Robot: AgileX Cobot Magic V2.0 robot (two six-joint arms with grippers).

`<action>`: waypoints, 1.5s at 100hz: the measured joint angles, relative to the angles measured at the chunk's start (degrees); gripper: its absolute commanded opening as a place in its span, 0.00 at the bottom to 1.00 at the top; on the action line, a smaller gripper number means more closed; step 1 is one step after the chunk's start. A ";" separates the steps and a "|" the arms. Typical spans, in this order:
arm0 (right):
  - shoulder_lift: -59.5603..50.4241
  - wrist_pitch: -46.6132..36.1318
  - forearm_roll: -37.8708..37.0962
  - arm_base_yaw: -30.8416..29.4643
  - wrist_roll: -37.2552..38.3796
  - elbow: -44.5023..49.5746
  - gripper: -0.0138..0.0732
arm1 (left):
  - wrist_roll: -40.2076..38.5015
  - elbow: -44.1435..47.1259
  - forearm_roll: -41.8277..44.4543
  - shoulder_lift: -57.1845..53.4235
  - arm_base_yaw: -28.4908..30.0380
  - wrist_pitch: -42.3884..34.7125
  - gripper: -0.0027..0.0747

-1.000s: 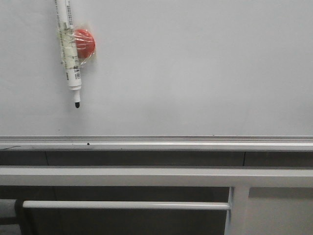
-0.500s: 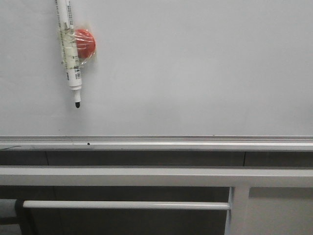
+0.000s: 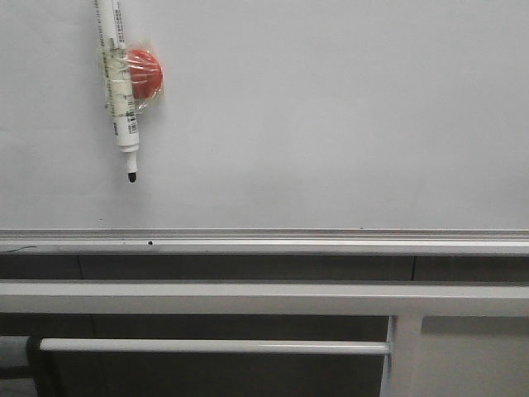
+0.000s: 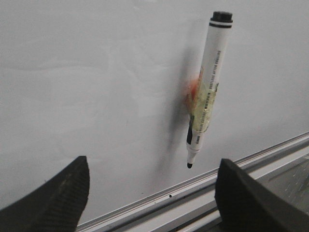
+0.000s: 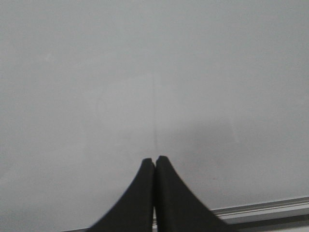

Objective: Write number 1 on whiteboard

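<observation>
The whiteboard (image 3: pixel 331 116) is a pale glossy panel that fills the upper front view, with a silver bottom rail (image 3: pixel 264 241). A white marker (image 3: pixel 118 83) hangs on it at the upper left, uncapped black tip (image 3: pixel 131 177) down, taped to a red round magnet (image 3: pixel 146 71). The number 1 is out of view; no black stroke shows on the board. In the left wrist view my left gripper (image 4: pixel 152 164) is open and empty, with the marker (image 4: pixel 207 92) on the board between its fingers. My right gripper (image 5: pixel 154 159) is shut and empty, facing bare board (image 5: pixel 145 72). Neither gripper shows in the front view.
White metal frame bars (image 3: pixel 248 298) run below the rail, with a thinner bar (image 3: pixel 215 346) and an upright post (image 3: pixel 403 356) lower down. A faint pale vertical line (image 5: pixel 154 111) shows on the board in the right wrist view.
</observation>
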 measured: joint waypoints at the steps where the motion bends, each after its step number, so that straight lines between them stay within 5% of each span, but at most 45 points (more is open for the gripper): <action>1: 0.00 0.00 0.00 0.00 0.00 0.00 0.10 | 0.00 0.00 0.00 0.53 -0.32 -0.66 0.67; 45: 0.00 -0.34 0.00 0.00 0.00 0.00 0.10 | 0.00 0.11 -2.00 24.58 -13.47 -28.54 0.60; 69: 0.00 -0.34 0.00 0.00 0.00 0.00 0.10 | 0.00 0.11 -5.72 33.93 -14.63 -41.57 0.60; 150: 0.00 -1.16 0.00 0.00 0.00 0.00 0.10 | -0.11 -0.56 -6.20 41.61 -14.77 -48.67 0.60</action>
